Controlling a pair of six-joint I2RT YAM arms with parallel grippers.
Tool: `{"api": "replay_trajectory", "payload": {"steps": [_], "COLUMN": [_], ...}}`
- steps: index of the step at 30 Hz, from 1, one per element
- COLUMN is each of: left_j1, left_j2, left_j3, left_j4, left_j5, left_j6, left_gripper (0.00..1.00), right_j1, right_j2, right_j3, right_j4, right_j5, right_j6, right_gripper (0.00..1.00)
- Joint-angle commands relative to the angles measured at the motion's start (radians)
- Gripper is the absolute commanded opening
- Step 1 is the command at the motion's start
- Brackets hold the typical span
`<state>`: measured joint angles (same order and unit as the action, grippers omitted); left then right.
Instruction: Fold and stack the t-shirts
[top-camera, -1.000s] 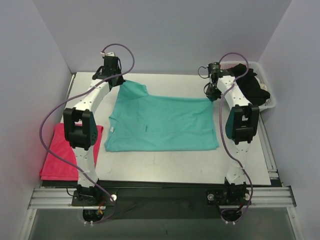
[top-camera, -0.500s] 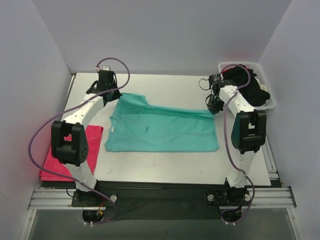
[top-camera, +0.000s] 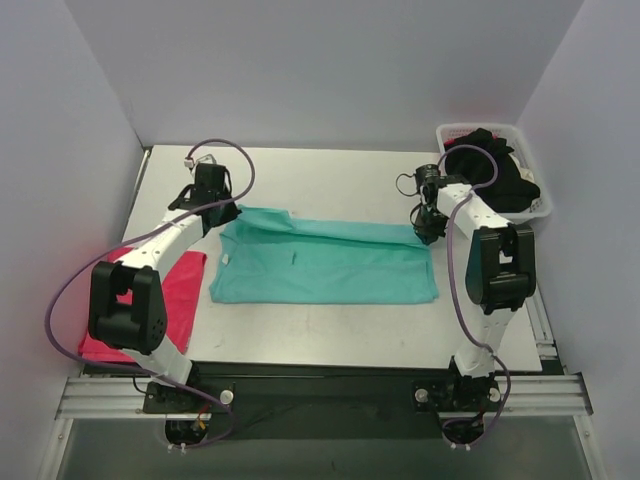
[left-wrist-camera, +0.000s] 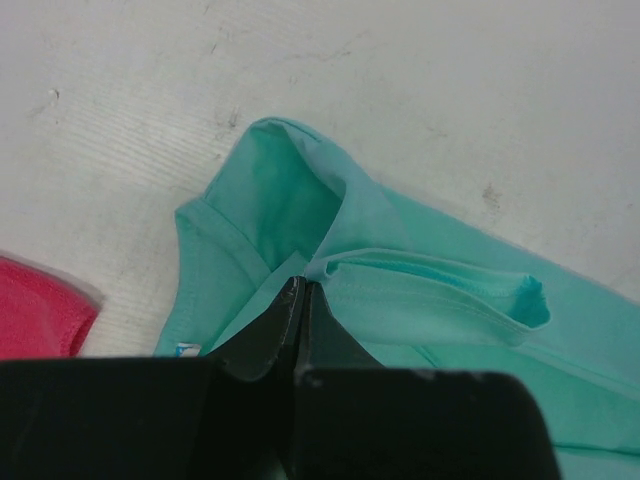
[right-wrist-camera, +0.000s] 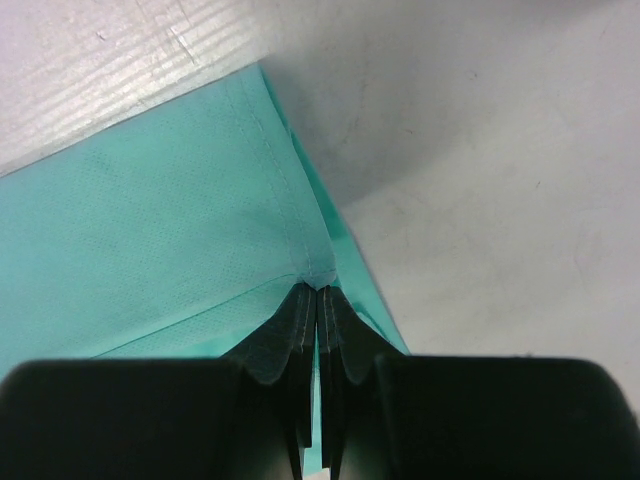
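**Teal-green t-shirt (top-camera: 325, 265) pinched at both upper corners**

The teal-green t-shirt lies spread across the middle of the table (top-camera: 350, 335), its upper edge raised and turned over toward the lower part of the frame. The left gripper (top-camera: 227, 213) is clenched on the shirt's upper-left corner, the right gripper (top-camera: 428, 232) on its upper-right corner. A pinkish-red t-shirt (top-camera: 182, 290) lies flat at lower left, partly under the left arm. Black t-shirts (top-camera: 500, 178) fill the white slotted basket (top-camera: 541, 207) at upper right.
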<state>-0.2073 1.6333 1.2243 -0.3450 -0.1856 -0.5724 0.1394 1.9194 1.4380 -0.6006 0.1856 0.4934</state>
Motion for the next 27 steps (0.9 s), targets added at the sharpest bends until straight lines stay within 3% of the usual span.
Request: {"api": "replay_trajectory", "payload": {"steps": [1, 14, 24, 27], "left_j1": [-0.007, -0.009, -0.032, -0.061], "left_j2": [-0.058, -0.058, -0.156, -0.204], "left_j3": [-0.037, -0.150, -0.301, -0.353], "left_j4": [0.023, 0.005, 0.008, 0.027], "left_j5": [-0.052, -0.095, -0.193, -0.238], "left_j6": [-0.033, -0.092, -0.225, -0.260], "left_gripper": [0.00, 0.00, 0.01, 0.18], "right_j1": [0.009, 0.019, 0.019, 0.020], "right_j2": [-0.054, -0.054, -0.123, -0.146], "right_j3": [-0.024, -0.106, -0.182, -0.189], "right_j4": [-0.013, -0.007, -0.016, -0.024], "right_j5": [0.038, 0.060, 0.120, 0.141], "right_j6": [0.016, 0.028, 0.074, 0.092], "right_gripper": [0.00, 0.00, 0.28, 0.32]}}
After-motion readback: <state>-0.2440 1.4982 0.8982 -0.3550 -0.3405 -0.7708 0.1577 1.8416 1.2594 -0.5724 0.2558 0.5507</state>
